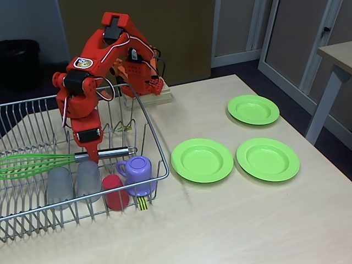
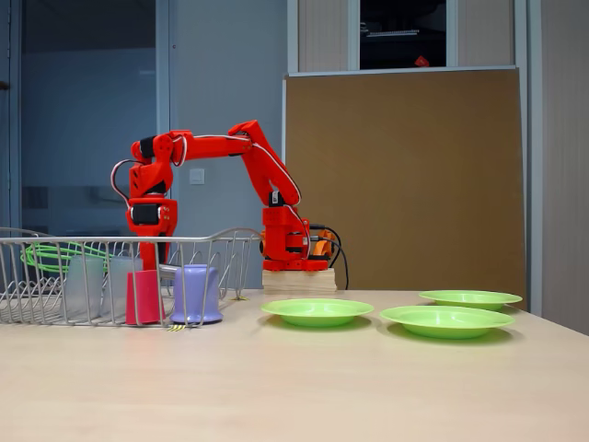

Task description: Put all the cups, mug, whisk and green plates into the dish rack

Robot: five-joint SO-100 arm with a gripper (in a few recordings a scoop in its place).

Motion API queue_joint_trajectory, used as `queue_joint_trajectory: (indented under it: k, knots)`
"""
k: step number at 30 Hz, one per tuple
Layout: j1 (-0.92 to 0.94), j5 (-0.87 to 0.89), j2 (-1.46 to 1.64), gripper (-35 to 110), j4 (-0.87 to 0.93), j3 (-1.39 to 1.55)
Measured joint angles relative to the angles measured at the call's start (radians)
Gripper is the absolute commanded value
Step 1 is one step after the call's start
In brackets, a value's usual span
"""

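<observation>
rack: wire dish rack (image 1: 157, 144) at the left of the table, already holding most of the load
whisk: green whisk (image 1: 38, 164) level across the rack at my gripper, steel handle pointing right
cups: two grey cups (image 1: 74, 182) and the red cup (image 1: 115, 191) sit upside down in the front row; purple mug (image 1: 137, 174) just beside the red one
gripper: my gripper (image 1: 92, 152) points straight down at the whisk handle – can't tell whether the fingers are closed on it or clear
plates: three green plates (image 1: 202, 160) flat on the table, right of the rack, well apart from me – none racked yet
progress: my read – plates are what's left after the whisk
handling: plates look like light, stiff plastic, slick and low; lying flat there's nothing to pinch from above
grip point: take the broad rim at the near edge, one finger under it, tilt up, then stand it between the prongs
risk: rim sliding away on the smooth table
</observation>
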Motion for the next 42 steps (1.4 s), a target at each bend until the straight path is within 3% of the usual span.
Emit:
queue_joint_trajectory:
  k: [5,18,33,42]
  knots:
    - [-0.017,-0.002,-0.081,0,0.015,-0.091]
    - [-0.046,0.018,-0.126,18,0.107,-0.144]
    - [-0.071,0.034,-0.087,16,0.144,-0.150]
    - [-0.141,0.048,0.141,13,0.235,-0.115]
